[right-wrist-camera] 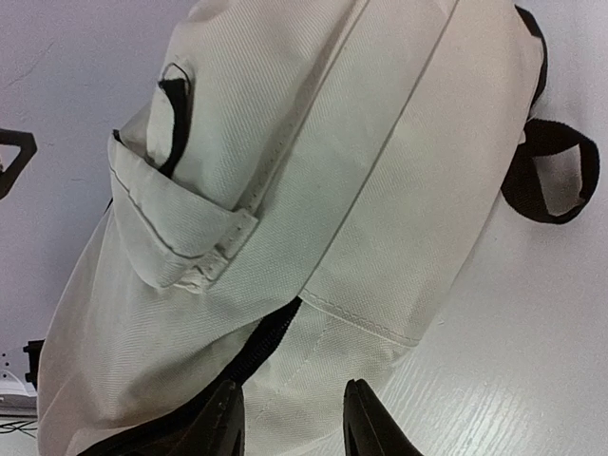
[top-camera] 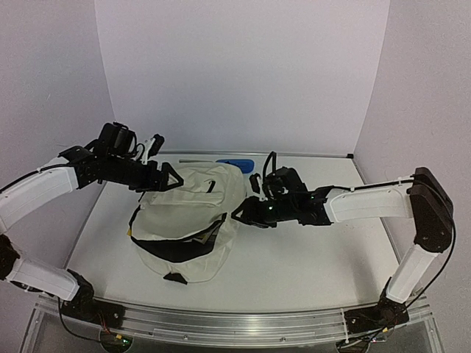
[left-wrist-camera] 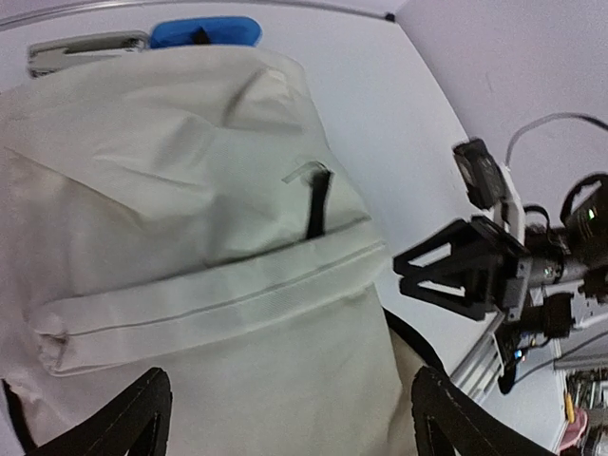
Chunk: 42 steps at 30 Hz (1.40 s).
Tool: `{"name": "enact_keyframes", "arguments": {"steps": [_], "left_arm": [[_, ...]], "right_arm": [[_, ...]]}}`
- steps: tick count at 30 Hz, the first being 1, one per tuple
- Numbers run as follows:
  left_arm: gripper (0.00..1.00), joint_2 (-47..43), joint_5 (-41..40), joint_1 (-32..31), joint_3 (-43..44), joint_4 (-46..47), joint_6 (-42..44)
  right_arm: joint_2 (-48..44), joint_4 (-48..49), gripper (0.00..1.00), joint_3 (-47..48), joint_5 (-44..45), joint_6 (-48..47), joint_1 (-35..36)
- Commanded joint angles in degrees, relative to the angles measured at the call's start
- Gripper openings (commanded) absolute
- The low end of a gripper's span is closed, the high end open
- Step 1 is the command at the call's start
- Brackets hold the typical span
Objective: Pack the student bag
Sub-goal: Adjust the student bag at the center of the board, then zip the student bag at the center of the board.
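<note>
Top external view has the large cream fabric student bag [top-camera: 188,217] lying mid-table, its dark opening turned toward the near edge. The white table [top-camera: 316,257] offers broad open surface to the bag's right and a strip along the front rail; the left margin is narrower. A flat blue oblong object [top-camera: 235,163] and a thin grey bar [left-wrist-camera: 85,52] lie just beside the bag's far edge, near the back wall. The left gripper [top-camera: 168,179] hangs over the bag's far-left corner, jaws spread wide, released. The right gripper [top-camera: 241,214] sits at the bag's right edge, its fingers [right-wrist-camera: 214,427] part-way apart over cloth beside the black zipper [right-wrist-camera: 266,347], clamping nothing I can see
</note>
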Motion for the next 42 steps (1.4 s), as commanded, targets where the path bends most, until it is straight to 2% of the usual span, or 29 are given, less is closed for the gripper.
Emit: {"name": "enact_keyframes", "arguments": {"steps": [1,2,3,5,9,14,17,18,20,23,26,28,29,32,35,42], "left_arm": [[0.88,3.91,-8.78,-10.25,7.47,-6.13,3.38],[0.88,4.56,-9.44,-11.13,7.9,-6.39,3.54],[0.89,6.46,-12.82,-16.17,10.05,-6.89,4.64],[0.9,8.36,-15.88,-20.52,12.05,-7.87,5.42],[0.93,15.07,-25.66,-29.85,19.01,-17.63,5.48],[0.95,18.38,-28.07,-32.37,20.7,-21.74,4.06],[0.83,19.31,-27.77,-32.62,21.12,-22.31,3.71],[0.7,19.58,-27.68,-32.76,21.3,-22.45,3.6],[0.54,19.86,-28.53,-32.97,21.5,-22.97,3.3],[0.39,19.84,-30.19,-33.26,20.75,-23.74,3.18],[0.15,19.13,-30.86,-33.29,19.37,-23.47,3.1],[0.04,18.23,-31.49,-33.3,17.86,-22.36,3.0],[0.01,17.06,-32.37,-33.29,16.83,-21.64,2.74],[0.0,13.85,-35.8,-33.27,13.99,-18.77,2.22],[0.0,9.5,-35.87,-33.27,10.63,-12.29,2.91],[0.0,2.3,-35.85,-32.55,5.37,-5.17,3.94]], "right_arm": [[0.58,4.18,0.34,-1.59,-2.21,3.26,0.37],[0.59,4.24,0.34,-1.8,-2.01,3.38,0.32],[0.6,4.38,0.34,-2.33,-1.56,3.9,0.37],[0.48,4.47,0.34,-2.85,-1.27,4.3,0.32],[-1.12,4.73,0.36,-4.4,-0.37,4.96,0.37],[-2.17,4.92,0.37,-5.67,-0.26,5.83,0.42],[-1.79,5.18,0.36,-5.56,-0.47,6.67,0.81],[-1.7,5.26,0.37,-5.32,-0.36,6.94,1.05],[-1.68,5.27,0.37,-4.73,-0.07,7.49,1.64],[-1.53,5.27,0.37,-3.96,1.05,8.08,3.01],[-1.24,5.27,0.37,-3.83,2.4,9.25,3.9],[-1.56,5.27,0.37,-3.72,3.42,9.87,4.21],[-1.71,5.27,0.37,-3.42,4.13,10.15,4.23],[-1.81,4.21,0.36,-0.87,6.65,9.96,4.59],[-0.88,0.2,0.36,3.36,9.17,8.8,4.9],[4.71,-14.52,0.39,14.34,20.95,6.02,8.04]]}}
